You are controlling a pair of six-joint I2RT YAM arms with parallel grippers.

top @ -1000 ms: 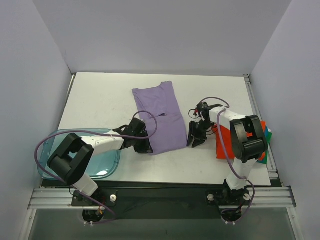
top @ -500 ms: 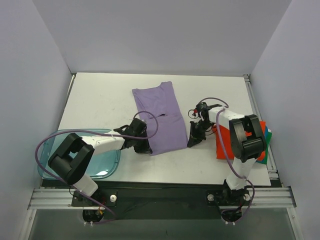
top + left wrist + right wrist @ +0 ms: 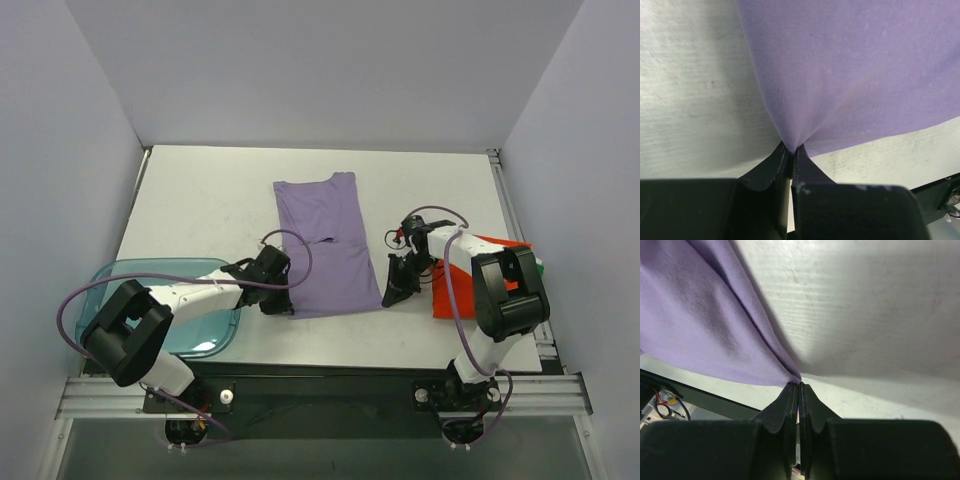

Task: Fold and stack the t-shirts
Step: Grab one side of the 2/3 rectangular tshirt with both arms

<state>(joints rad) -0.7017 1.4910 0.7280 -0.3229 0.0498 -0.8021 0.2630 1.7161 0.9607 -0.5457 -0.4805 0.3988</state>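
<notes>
The lavender-purple t-shirt (image 3: 325,245) lies folded lengthwise in the middle of the white table. My left gripper (image 3: 280,303) is shut on its near left corner; in the left wrist view the purple cloth (image 3: 850,70) runs into the closed jaws of that gripper (image 3: 790,148). My right gripper (image 3: 390,295) is shut on its near right corner; in the right wrist view the cloth (image 3: 715,325) is pinched at that gripper's tips (image 3: 799,386). The orange-red t-shirt (image 3: 447,295) lies at the right under the right arm, with a green-teal edge (image 3: 538,266) beside it.
A translucent blue tray (image 3: 205,330) sits at the near left under the left arm. The table's near edge (image 3: 330,352) and the black rail lie just in front of both grippers. Grey walls enclose three sides.
Both grippers have closed on the shirt's near corners and pulled toward the near edge. The purple shirt has slid nearer and straightened.
</notes>
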